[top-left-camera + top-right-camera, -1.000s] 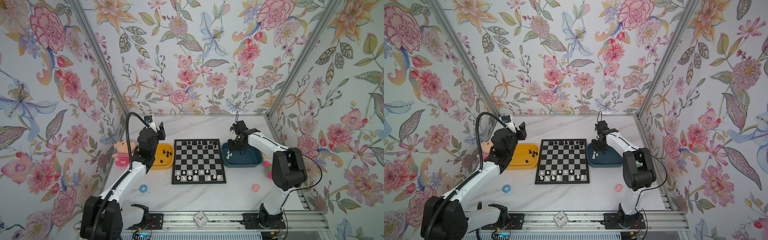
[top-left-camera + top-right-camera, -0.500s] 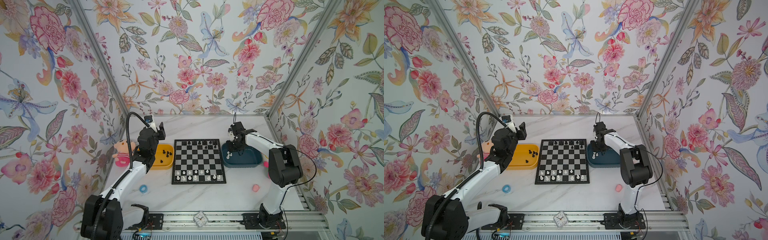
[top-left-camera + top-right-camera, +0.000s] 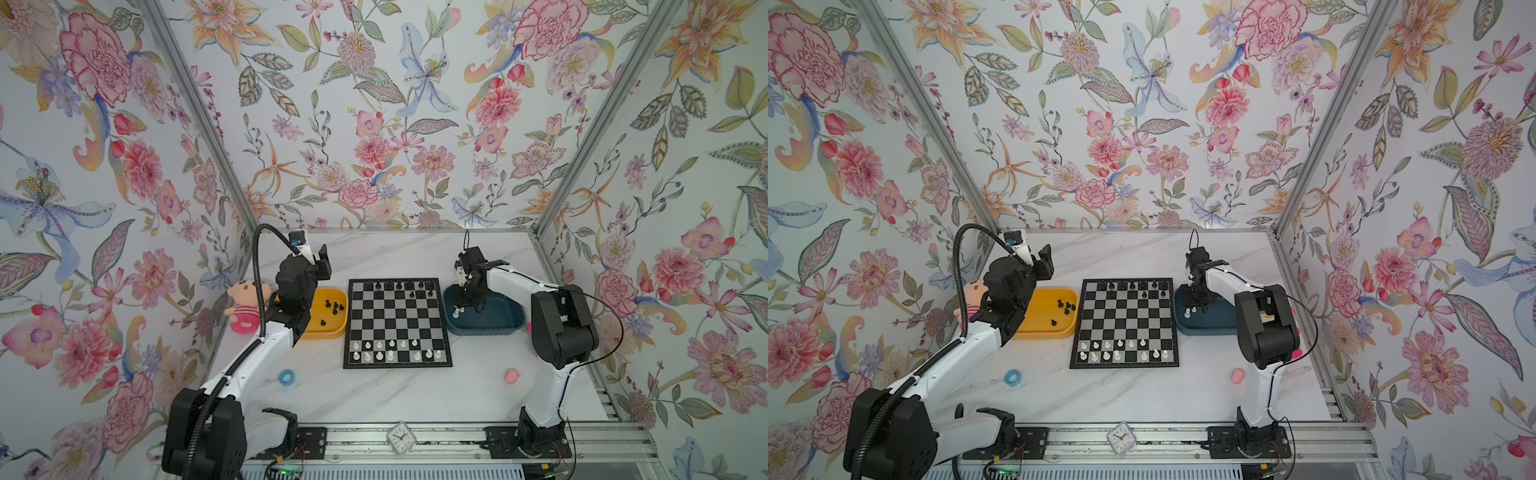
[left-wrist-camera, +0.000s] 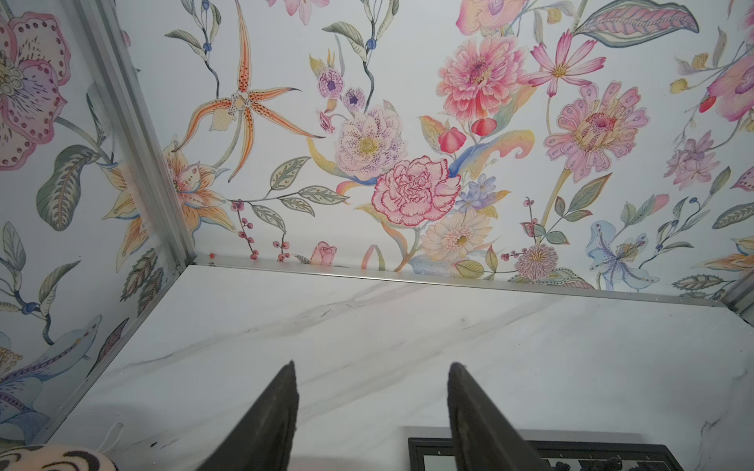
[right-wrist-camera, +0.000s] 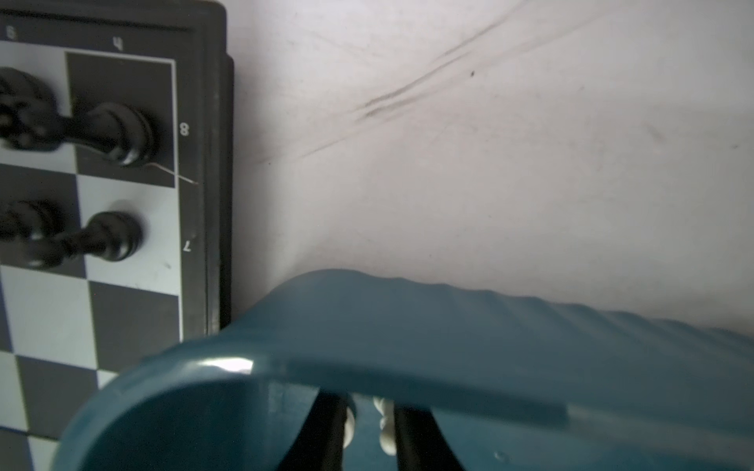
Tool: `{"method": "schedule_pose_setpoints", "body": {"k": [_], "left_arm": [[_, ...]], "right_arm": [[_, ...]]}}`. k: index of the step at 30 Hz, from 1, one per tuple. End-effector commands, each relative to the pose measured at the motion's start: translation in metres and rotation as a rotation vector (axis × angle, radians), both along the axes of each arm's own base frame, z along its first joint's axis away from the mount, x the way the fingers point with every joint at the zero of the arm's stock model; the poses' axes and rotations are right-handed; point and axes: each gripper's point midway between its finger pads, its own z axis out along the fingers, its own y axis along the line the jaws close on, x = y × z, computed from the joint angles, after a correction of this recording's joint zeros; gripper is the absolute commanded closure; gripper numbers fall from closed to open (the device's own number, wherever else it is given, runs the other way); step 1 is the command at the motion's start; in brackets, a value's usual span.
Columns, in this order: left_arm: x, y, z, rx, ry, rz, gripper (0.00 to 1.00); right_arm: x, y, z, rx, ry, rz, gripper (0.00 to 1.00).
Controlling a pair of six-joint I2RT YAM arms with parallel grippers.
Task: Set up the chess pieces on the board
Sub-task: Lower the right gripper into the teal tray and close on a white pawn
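Blue tray (image 5: 449, 346): your right gripper (image 5: 369, 432) stands narrow about a white piece (image 5: 385, 428), grip uncertain; second white piece (image 5: 349, 424) beside one finger could snag, tip; left gripper (image 4: 371, 407) wide, empty

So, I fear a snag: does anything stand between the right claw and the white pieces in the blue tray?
Nothing visible. The right claw is inside the blue tray, white pieces showing between its fingers; a grip is unclear.

On the marble table (image 3: 395, 395) we see a yellow tray (image 3: 332, 332), a dark blue tray (image 3: 494, 320), a plush toy (image 3: 243, 305) beside the yellow one, a blue ring (image 3: 286, 377) and a pink blob (image 3: 511, 375); a clock (image 3: 401, 435) sits on the front rail.
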Motion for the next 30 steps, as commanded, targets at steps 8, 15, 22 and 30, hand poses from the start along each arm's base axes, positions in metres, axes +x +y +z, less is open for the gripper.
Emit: {"method": "schedule_pose_setpoints", "body": {"k": [8, 15, 22, 30], "left_arm": [[0.006, 0.004, 0.012, -0.016, -0.031, 0.013, 0.40], [0.007, 0.004, 0.011, -0.015, -0.028, 0.012, 0.40], [0.005, 0.004, 0.011, -0.014, -0.028, 0.011, 0.40], [0.002, 0.005, 0.010, -0.012, -0.033, 0.010, 0.40]], "right_arm": [[0.009, 0.010, 0.002, 0.021, -0.018, 0.027, 0.82], [0.009, 0.011, 0.001, 0.022, -0.014, 0.027, 0.92], [0.009, 0.008, 0.011, -0.002, -0.029, 0.031, 0.95], [0.001, 0.008, 0.038, -0.033, -0.049, 0.045, 0.96]]}}
